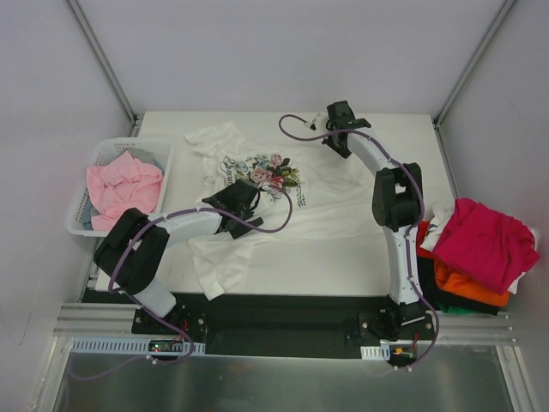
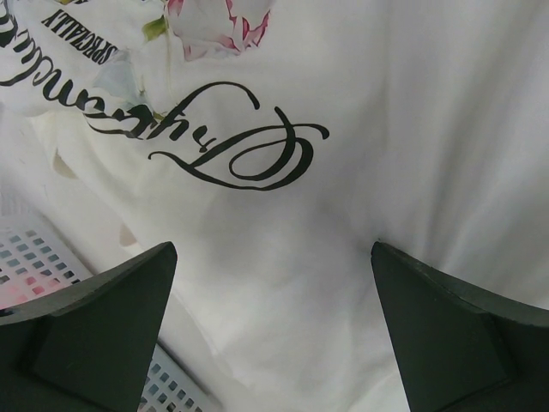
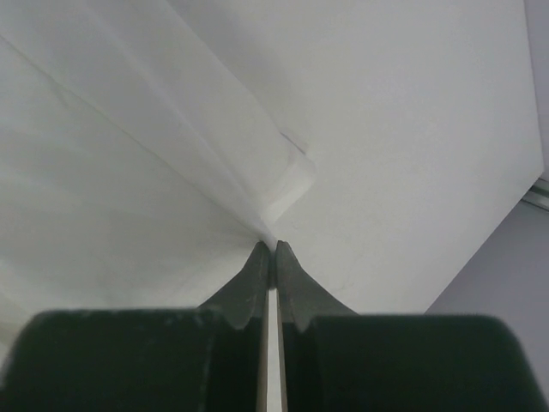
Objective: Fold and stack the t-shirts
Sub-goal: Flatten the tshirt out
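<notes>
A white t-shirt (image 1: 334, 210) with a flower print (image 1: 273, 170) lies spread flat across the table. My left gripper (image 1: 253, 196) hovers over its printed chest. In the left wrist view this gripper (image 2: 274, 292) stands wide open above the black script print (image 2: 232, 137), and nothing is between the fingers (image 2: 103, 326). My right gripper (image 1: 334, 144) is at the shirt's far edge. The right wrist view shows it (image 3: 274, 249) shut on a corner of the white cloth (image 3: 129, 172), which is pulled taut. A pale pink t-shirt (image 1: 124, 184) sits crumpled in the basket.
The white lattice basket (image 1: 163, 150) stands at the table's left edge; its wall (image 2: 34, 266) also shows in the left wrist view. At the right edge lies a pile with a magenta tee (image 1: 485, 240) over an orange tee (image 1: 463, 287) and a dark tee (image 1: 442, 300). Bare table (image 3: 412, 129) lies beyond the pinched corner.
</notes>
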Tool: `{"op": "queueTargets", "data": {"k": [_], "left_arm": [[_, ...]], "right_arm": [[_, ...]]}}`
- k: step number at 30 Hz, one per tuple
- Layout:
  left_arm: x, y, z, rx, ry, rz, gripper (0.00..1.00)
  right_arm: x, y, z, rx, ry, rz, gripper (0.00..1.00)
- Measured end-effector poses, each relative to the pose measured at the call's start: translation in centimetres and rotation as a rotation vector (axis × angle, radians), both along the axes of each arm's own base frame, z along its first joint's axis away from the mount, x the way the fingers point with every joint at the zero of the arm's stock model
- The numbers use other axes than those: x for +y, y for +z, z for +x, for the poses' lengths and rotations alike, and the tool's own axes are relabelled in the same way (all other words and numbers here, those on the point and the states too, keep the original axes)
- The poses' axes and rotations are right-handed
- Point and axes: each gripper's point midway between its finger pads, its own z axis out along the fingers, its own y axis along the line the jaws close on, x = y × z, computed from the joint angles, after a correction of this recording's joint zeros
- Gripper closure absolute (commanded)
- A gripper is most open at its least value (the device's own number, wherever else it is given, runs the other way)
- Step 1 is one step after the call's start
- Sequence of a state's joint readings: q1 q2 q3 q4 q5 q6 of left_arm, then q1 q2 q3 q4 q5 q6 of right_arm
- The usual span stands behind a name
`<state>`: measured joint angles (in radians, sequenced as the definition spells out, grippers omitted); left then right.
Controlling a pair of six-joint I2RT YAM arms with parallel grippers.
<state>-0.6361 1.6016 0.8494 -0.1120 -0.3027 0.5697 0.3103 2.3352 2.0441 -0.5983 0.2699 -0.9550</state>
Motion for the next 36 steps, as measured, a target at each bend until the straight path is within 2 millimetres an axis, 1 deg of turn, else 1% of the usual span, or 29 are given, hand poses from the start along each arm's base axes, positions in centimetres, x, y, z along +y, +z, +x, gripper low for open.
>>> {"op": "queueTargets", "data": {"k": [2, 8, 17, 21, 25, 29, 34, 36], "left_arm": [[-0.1, 0.0, 0.0, -0.001, -0.002, 0.003, 0.01], [-0.1, 0.0, -0.1, -0.007, -0.002, 0.014, 0.01], [-0.1, 0.0, -0.1, -0.011, -0.004, 0.019, 0.01], [-0.1, 0.0, -0.2, -0.013, -0.003, 0.021, 0.01], [-0.1, 0.0, -0.1, -0.016, -0.002, 0.02, 0.01], [-0.1, -0.1, -0.1, -0.015, -0.002, 0.02, 0.01], [-0.1, 0.0, -0.2, -0.017, -0.002, 0.019, 0.01], [-0.1, 0.0, -0.2, -0.019, -0.001, 0.018, 0.01]], "right_arm": [[-0.2, 0.4, 0.4, -0.015, 0.006, -0.021, 0.99], [-0.5, 1.3, 2.3, -0.081, 0.023, -0.079, 0.99], [-1.2, 0.9, 5.0, -0.147, 0.055, -0.188, 0.99], [-1.4, 1.2, 6.1, -0.18, 0.068, -0.229, 0.99], [-1.6, 2.0, 7.1, -0.219, 0.073, -0.263, 0.99], [-2.0, 3.4, 8.2, -0.271, 0.073, -0.295, 0.99], [-2.7, 4.9, 9.6, -0.328, 0.067, -0.34, 0.99], [-3.2, 5.1, 10.1, -0.343, 0.064, -0.363, 0.99]]}}
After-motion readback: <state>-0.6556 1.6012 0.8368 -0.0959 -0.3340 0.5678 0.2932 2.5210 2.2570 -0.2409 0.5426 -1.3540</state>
